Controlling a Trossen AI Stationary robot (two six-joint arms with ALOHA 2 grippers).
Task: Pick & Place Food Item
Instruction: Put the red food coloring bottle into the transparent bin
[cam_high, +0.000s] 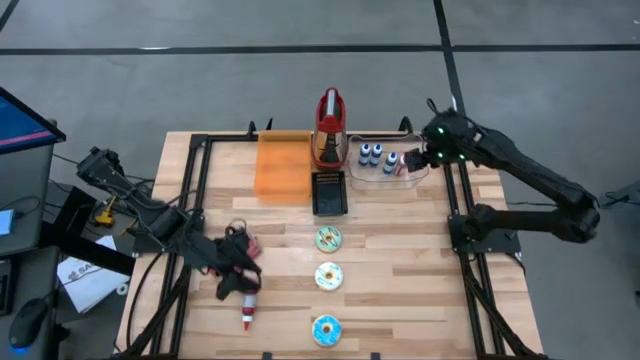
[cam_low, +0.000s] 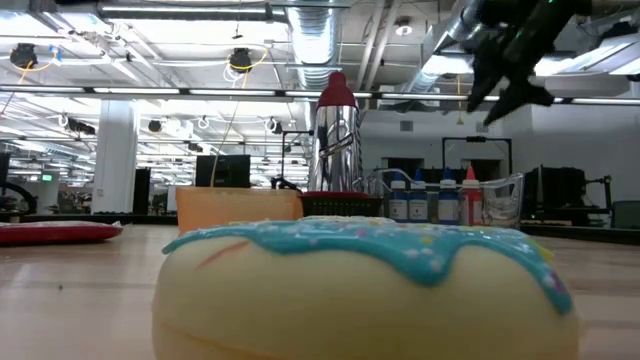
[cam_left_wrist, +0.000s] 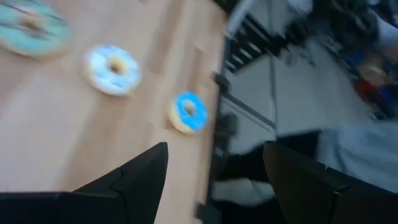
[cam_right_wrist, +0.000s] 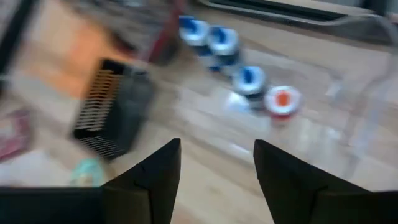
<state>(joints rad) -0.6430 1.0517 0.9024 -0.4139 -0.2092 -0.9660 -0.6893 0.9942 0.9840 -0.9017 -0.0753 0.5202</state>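
The food item, a flat red packet (cam_high: 246, 243), lies on the wooden table at the left, partly covered by my left gripper; it also shows low at the left in the low view (cam_low: 55, 232). My left gripper (cam_high: 243, 272) hovers beside it, open, with nothing between its fingers (cam_left_wrist: 214, 180) and only table and donuts ahead. My right gripper (cam_high: 424, 157) hangs high over the far right of the table (cam_low: 505, 85), above a clear tray of small bottles (cam_right_wrist: 249, 78). It is open and holds nothing (cam_right_wrist: 217, 168).
At the far middle stand an orange tray (cam_high: 283, 165), a red-topped metal dispenser (cam_high: 330, 125) and a black basket (cam_high: 329, 192). Three donuts (cam_high: 329, 276) lie in a row down the middle. A red-and-white tube (cam_high: 248, 318) lies near the front left. Black frame rails (cam_high: 462, 220) run along both sides.
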